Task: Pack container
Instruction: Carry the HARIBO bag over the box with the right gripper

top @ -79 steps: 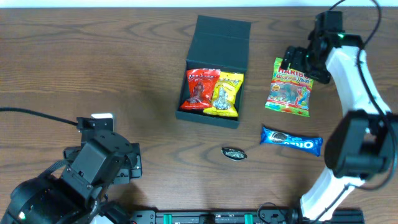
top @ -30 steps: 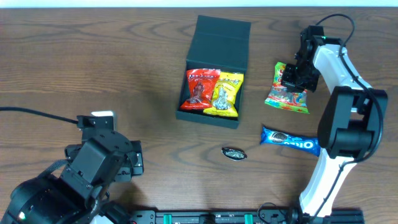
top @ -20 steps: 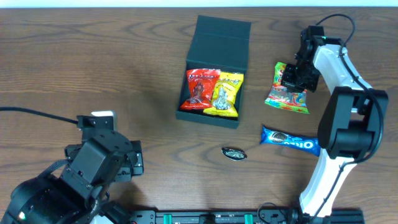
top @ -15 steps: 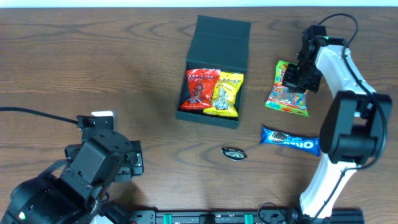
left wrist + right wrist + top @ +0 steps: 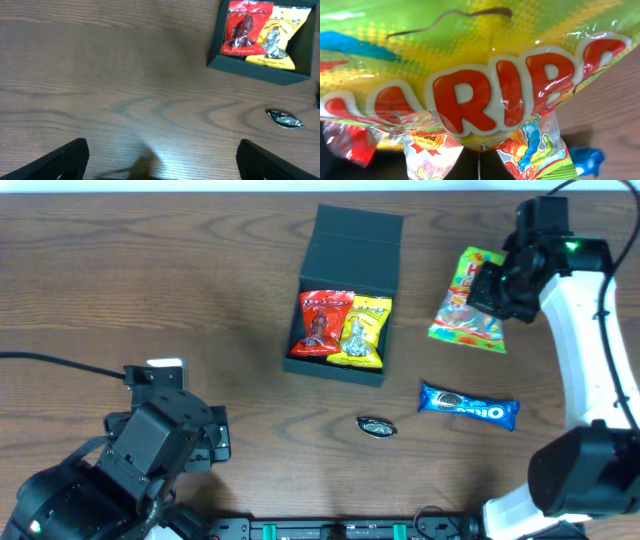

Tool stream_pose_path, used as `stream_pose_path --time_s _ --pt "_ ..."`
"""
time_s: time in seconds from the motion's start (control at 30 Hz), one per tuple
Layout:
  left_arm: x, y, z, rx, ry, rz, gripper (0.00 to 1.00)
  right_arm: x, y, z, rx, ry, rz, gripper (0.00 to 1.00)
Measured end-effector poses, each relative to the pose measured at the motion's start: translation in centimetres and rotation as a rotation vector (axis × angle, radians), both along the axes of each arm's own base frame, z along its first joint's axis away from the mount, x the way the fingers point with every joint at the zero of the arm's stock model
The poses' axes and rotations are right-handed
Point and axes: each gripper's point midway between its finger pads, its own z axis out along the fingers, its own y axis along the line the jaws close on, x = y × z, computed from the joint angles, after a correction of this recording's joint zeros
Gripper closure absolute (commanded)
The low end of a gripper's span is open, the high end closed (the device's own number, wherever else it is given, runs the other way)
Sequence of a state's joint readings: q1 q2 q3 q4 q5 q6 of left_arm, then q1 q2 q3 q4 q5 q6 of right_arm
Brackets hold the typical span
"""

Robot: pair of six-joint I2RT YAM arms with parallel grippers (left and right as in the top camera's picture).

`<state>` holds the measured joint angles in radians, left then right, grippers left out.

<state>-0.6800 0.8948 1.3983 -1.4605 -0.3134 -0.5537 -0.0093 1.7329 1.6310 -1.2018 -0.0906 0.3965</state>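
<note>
The container (image 5: 335, 368), a dark square box with its flap lid (image 5: 358, 238) standing open at the back, sits at table centre. A red packet (image 5: 320, 322) and a yellow packet (image 5: 362, 332) lie side by side in it. To its right, my right gripper (image 5: 492, 284) is shut on a Haribo gummy bag (image 5: 468, 305), which hangs lifted off the table. That bag (image 5: 470, 75) fills the right wrist view, pinched between the closed jaws (image 5: 479, 161). My left gripper (image 5: 162, 165) is open over bare wood at the near left, far from the box (image 5: 257, 74).
A blue Oreo packet (image 5: 468, 407) lies at the right front. A small dark wrapped candy (image 5: 376, 426) rests just in front of the box and also shows in the left wrist view (image 5: 284, 118). The bulky left arm (image 5: 150, 455) fills the near-left corner.
My right gripper has risen, taking the Haribo bag up off the table. The left arm has stayed still.
</note>
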Motion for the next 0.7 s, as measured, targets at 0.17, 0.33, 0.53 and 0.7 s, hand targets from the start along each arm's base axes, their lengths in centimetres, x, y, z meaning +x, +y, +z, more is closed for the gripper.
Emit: stream_pose_path --time_s 0.17,0.33,0.53,0.7 --pt "0.0 0.0 0.0 0.0 0.0 0.0 0.05 -1.2 6.2 -0.1 0.047 0.035 0.063 0.98" --pt "0.0 0.0 0.0 0.0 0.0 0.0 0.05 -2.7 13.4 0.1 0.076 0.03 0.118 0.98" --pt "0.0 0.0 0.0 0.0 0.0 0.0 0.05 -3.1 17.2 0.3 0.12 0.005 0.063 0.98" --pt "0.0 0.0 0.0 0.0 0.001 0.0 0.05 -2.3 18.5 -1.6 0.132 0.033 -0.001 0.98"
